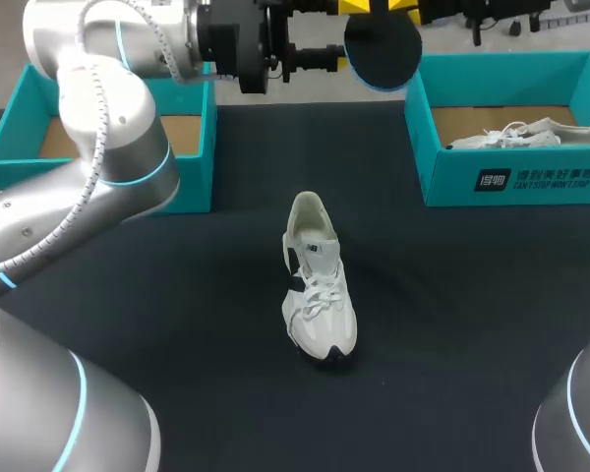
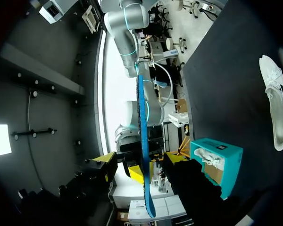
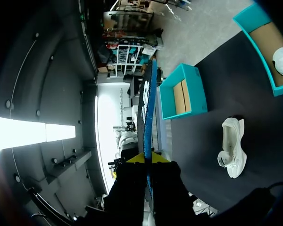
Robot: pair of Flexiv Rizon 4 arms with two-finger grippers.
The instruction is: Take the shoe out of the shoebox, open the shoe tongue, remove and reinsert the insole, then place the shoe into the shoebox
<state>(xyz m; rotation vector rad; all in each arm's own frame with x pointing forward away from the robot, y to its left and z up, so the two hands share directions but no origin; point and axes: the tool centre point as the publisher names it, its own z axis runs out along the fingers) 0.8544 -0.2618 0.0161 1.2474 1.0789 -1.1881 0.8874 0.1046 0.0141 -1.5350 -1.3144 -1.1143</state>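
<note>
The right gripper, mostly cut off in the head view, pinches the blue insole seen edge-on. The left gripper stands wide open either side of it. The white shoe lies on the table, outside the shoebox.

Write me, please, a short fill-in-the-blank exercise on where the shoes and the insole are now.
1. The white lace-up sneaker rests on the black ___, not in a box.
2. The thin dark blue insole is clamped by the gripper of my ___ arm.
3. The left gripper's fingers flank that insole but are ___, not shut.
4. A second white shoe lies in the teal cardboard shoebox on the head view's ___ side.
Missing words: table; right; open; right.
</note>
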